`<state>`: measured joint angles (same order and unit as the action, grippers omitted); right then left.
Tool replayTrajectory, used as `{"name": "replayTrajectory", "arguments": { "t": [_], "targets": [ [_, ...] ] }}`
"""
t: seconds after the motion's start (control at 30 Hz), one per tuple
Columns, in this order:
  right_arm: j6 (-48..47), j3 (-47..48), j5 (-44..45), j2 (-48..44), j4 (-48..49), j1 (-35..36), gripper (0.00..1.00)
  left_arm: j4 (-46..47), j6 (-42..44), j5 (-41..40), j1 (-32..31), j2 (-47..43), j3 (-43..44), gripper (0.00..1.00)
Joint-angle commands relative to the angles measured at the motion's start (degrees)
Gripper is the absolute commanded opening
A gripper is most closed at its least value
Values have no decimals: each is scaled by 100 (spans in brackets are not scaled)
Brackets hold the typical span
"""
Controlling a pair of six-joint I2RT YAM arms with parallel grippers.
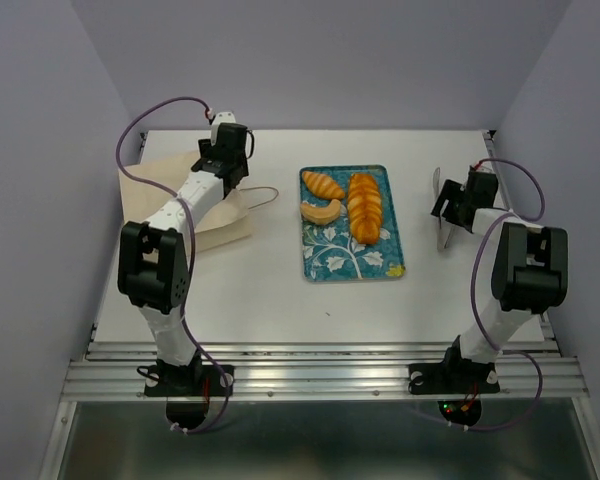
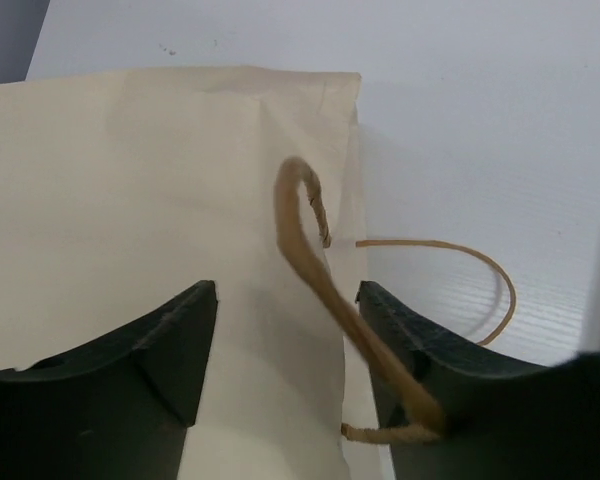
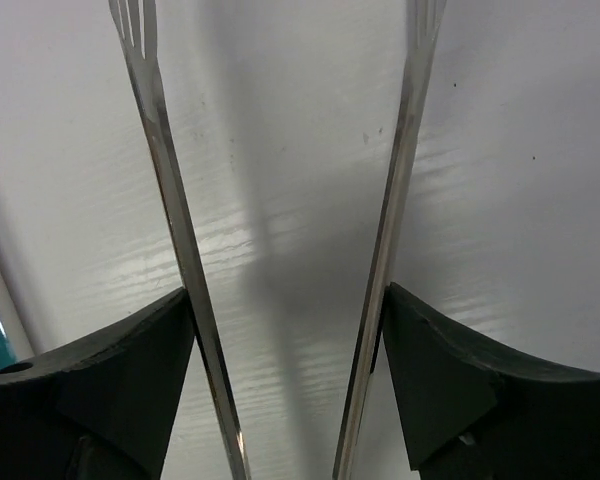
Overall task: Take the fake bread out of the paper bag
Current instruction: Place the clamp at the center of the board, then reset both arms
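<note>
Left hand (image 2: 288, 295) is over the pale beige paper bag (image 2: 130, 200), its two black fingers (image 2: 160, 370) set well apart and clamping nothing; plain paper shows in the gap between them. One brown twisted-string handle (image 2: 315, 270) loops up from the bag's edge and passes in front of the finger on the right of the wrist view, loose rather than pinched. Whether the fingers touch the paper cannot be told. A second loop of string (image 2: 470, 262) lies flat on the white table (image 1: 260, 290) just past the bag's edge. The bag itself lies flat on its side at the left of the table, apart from the tray.

At the table's right side, the right hand (image 3: 288, 292) has hold of a pair of slim silver metal tongs (image 3: 175, 200) — each shiny blade runs along the inner face of one finger and reaches on past the fingertips over bare table, the two blades spread apart.

Between the arms sits the teal floral rectangular tray (image 1: 350, 262), and all the glossy golden-orange fake bread lies on it, outside the bag. The crescent croissant (image 1: 321, 212) lies nearest on the left, with the small oval roll (image 1: 323, 185) just behind it. The long ridged loaf (image 1: 365, 207) lies lengthwise along the right — its far end close to the tray's far rim.
</note>
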<state>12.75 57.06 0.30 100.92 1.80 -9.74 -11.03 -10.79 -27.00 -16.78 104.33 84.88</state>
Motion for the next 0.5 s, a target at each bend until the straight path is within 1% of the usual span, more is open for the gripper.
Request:
{"name": "replayTrajectory", "arguments": {
  "t": [0.0, 0.03, 0.07, 0.1, 0.23, 0.27, 0.33, 0.43, 0.47],
  "targets": [
    [-151, 113, 435, -230, 400, -28, 82, 162, 15, 125, 8, -879, -6, 73],
    [-124, 60, 462, -423, 400, -28, 100, 223, 24, 264, 16, -1071, -111, 87],
    [-124, 51, 463, -520, 400, -28, 100, 224, 41, 335, 8, -1151, -147, 87],
    [-80, 34, 497, -643, 391, -28, 100, 276, 42, 388, 16, -1248, -182, 92],
    [165, -2, 761, -1337, 312, -28, 100, 425, 50, 643, 8, -1766, -367, 93],
    [262, 16, 909, -1626, 190, -28, 100, 539, 50, 661, 8, -2020, -480, 98],
    [333, -1, 1016, -1952, 136, -28, 100, 628, 15, 705, 8, -2302, -595, 99],
    [561, -107, 1323, -2594, 92, -28, 100, 1066, -72, 749, 16, -3179, -1086, 99],
    [640, -133, 1411, -2743, 83, -28, 100, 1442, -73, 775, 8, -3356, -1427, 99]
  ]
}}
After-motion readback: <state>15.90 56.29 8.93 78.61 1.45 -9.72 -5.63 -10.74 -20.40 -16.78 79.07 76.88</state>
